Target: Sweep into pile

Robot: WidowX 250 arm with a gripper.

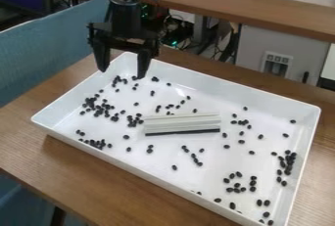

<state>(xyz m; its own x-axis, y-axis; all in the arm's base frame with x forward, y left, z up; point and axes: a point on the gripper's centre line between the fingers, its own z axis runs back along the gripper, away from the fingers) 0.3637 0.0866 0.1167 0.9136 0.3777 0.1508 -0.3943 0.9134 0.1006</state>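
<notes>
The nearest corner of the white tray (229, 87) is cut off by the bottom edge. Black beans (232, 205) lie scattered inside, in loose groups at right and left; the near wall partly hides a few, and where they crowd they are hard to count. In the middle lies the pale brush (183, 121), its dark edge toward the near side. Farther, above the far left corner, hangs the gripper (122, 72), open, fingers well apart, holding nothing.

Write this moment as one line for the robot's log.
gripper: open, empty | squeegee-like bar: lying in white tray, ungripped | black beans: scattered, some clustered | single pile: not formed
</notes>
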